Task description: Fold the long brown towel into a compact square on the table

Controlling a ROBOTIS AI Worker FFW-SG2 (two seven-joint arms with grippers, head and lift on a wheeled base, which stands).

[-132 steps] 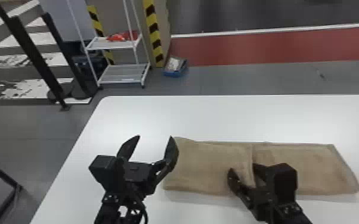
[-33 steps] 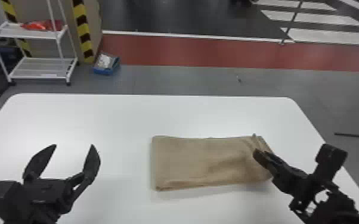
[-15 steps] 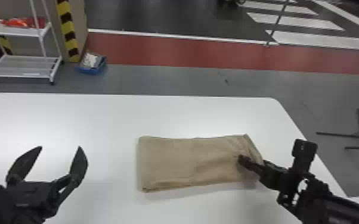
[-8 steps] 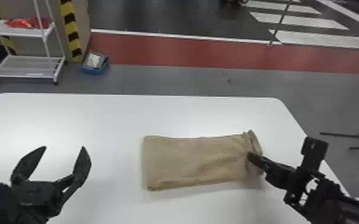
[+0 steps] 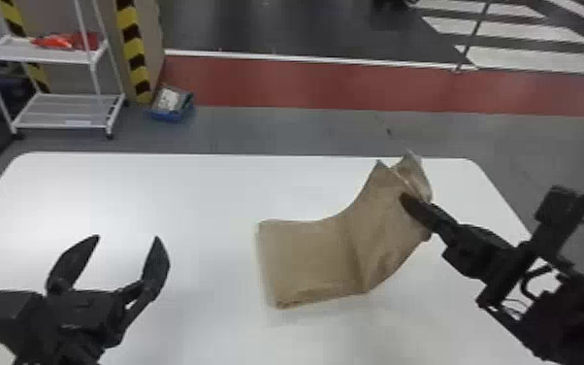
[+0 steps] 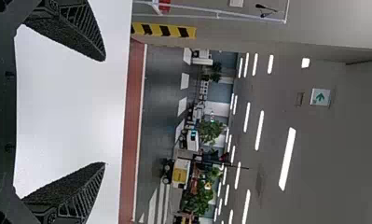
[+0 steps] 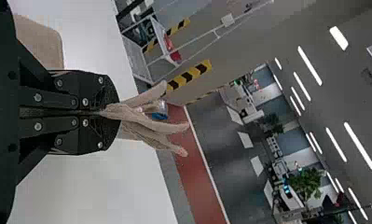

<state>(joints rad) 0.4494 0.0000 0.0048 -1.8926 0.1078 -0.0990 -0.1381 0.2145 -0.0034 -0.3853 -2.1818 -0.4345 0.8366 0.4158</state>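
Two black tools are over the white table in the head view. The brown towel, already folded into a short, layered strip, is near the middle: its left part lies flat, while its right part is raised and bends up from a crease across the strip. The right tool has this raised end, with loose corners standing above its fingertips. The left tool is over the table's left side, well apart from the towel.

In the left wrist view, the left tool's two fingers are spread wide, with no cloth between them or touching them.

In the right wrist view, the right tool's fingers are pressed together, pinching the towel's end. Several soft layers fan out beyond the tips, and another part of the towel is beside the tool, over the table.

The step in hand looks like the closing fold, doubling the strip towards a compact square. The next move probably calls for the raised end to go left over the flat part, its edges lined up, before the pinch is released. If the layers slip apart or the flat part drags, the square may come out crooked
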